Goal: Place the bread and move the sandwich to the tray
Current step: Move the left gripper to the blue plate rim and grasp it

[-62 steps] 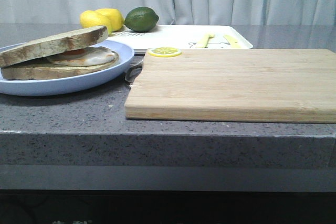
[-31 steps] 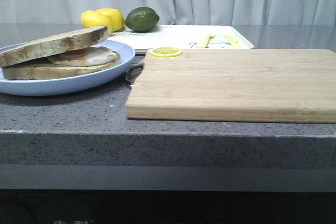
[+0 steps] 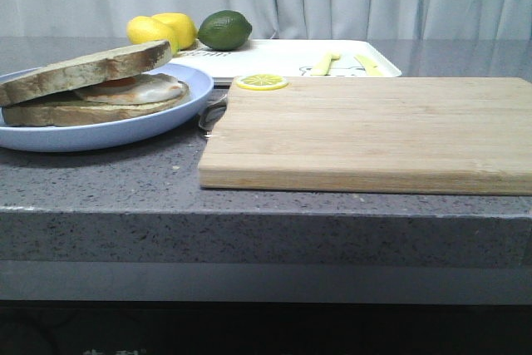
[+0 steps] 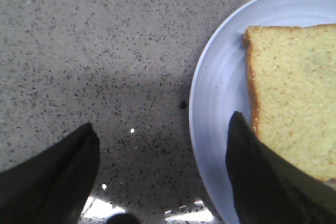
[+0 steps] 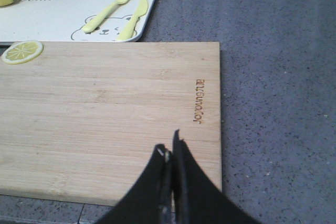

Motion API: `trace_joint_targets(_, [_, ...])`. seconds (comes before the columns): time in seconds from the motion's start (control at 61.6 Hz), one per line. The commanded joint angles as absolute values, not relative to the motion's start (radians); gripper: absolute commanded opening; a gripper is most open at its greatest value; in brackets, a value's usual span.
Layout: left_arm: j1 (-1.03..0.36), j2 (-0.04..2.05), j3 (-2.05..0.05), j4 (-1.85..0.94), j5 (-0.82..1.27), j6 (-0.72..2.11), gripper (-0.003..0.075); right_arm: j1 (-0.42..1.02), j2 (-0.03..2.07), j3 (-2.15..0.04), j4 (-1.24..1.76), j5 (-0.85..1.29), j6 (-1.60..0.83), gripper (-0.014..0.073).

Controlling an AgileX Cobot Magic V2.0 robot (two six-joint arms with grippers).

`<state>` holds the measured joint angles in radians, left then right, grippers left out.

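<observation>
**Bread is on; plate still to move**

Grey speckled desk, curtain behind. Near left: sandwich on blue plate, top slice placed. Left end effector spread wide at plate's rim; right end effector together over cutting board. Tray far, centre. Next: grip rim, carry back.

A: Is there any text that can be read?
B: Yes; the cutting board has a small burned brand mark near one edge; it seems to read "Joyoung", turned sideways.
A: Anything else?
B: The tray has dark letters, too blurred to read.
</observation>
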<state>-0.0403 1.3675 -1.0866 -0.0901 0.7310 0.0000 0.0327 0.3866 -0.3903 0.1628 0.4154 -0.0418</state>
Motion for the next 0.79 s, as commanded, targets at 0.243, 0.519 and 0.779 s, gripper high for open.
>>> trace_joint_targets(0.243, [-0.040, 1.442, -1.125, -0.112, 0.680, 0.000, 0.0489, 0.036, 0.390, -0.412, 0.169, 0.333, -0.044, -0.0061])
trace_joint_targets(0.519, [-0.069, 1.454, -1.125, -0.115, 0.619, 0.000, 0.0489, 0.036, 0.390, -0.412, 0.169, 0.333, -0.044, -0.0061])
trace_joint_targets(0.779, [-0.073, 1.454, -1.127, -0.115, 0.606, 0.000, 0.0489, 0.036, 0.390, -0.412, 0.169, 0.333, -0.044, -0.0061])
